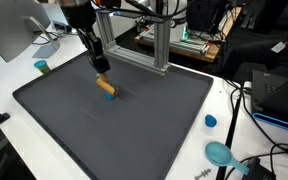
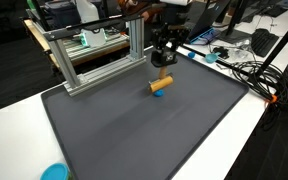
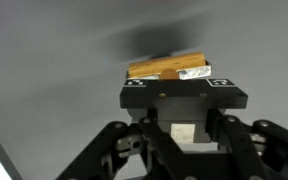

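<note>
- The wooden roller (image 1: 105, 88) (image 2: 160, 85) with a handle sits over the far half of the dark grey mat (image 1: 134, 125) (image 2: 134, 130). It is tilted, with a separate blue lump of dough under it. The roller hangs clear of the mat.
- In the wrist view the roller (image 3: 169, 70) lies crosswise between the fingers (image 3: 134, 88), with its shadow on the mat just behind it.
- Around the roller the mat runs bare in every direction, widest toward its near edge and its two side edges.
- The closest obstacle is the aluminium frame (image 1: 159, 45) (image 2: 94, 55), standing along the mat's far edge, near the roller but not touching it.
- The gripper (image 1: 102, 70) (image 2: 162, 66) (image 3: 178, 85) comes down steeply from above the mat's far edge. Its fingers are clenched on the roller's upper part.
- Off the mat on the white bench (image 1: 14, 75) are a small teal cup (image 1: 42, 67), a blue cap (image 1: 211, 121) and a teal round piece (image 1: 220, 153).
- Cables (image 1: 246, 110) trail beyond the mat's side edge.
</note>
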You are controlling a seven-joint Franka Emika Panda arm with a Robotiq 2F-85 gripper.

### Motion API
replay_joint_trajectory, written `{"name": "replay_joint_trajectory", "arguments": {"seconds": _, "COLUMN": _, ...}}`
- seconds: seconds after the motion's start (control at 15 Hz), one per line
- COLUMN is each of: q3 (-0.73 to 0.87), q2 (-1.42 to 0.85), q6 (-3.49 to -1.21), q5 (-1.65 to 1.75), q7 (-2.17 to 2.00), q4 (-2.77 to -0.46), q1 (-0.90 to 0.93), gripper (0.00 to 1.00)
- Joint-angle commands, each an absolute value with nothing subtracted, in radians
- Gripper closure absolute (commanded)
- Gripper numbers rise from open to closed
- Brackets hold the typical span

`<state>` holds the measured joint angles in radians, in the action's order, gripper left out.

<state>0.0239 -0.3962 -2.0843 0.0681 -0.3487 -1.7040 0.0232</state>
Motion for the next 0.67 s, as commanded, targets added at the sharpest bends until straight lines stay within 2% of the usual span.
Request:
{"name": "replay_joint_trajectory", "arguments": {"seconds": 0.0, "q3": 0.053, "q2": -0.366, "q6": -2.149, "q5": 0.101, "q7": -0.451, "q4": -1.750, "q1": 0.064, "gripper": 0.78}}
{"name": "replay_joint_trajectory", "arguments": {"seconds": 0.6, "q3": 0.084, "q2": -0.274, "q6": -2.270, "q5": 0.141, "q7": -0.610, "q4": -1.892, "q1": 0.107, "gripper": 0.78}}
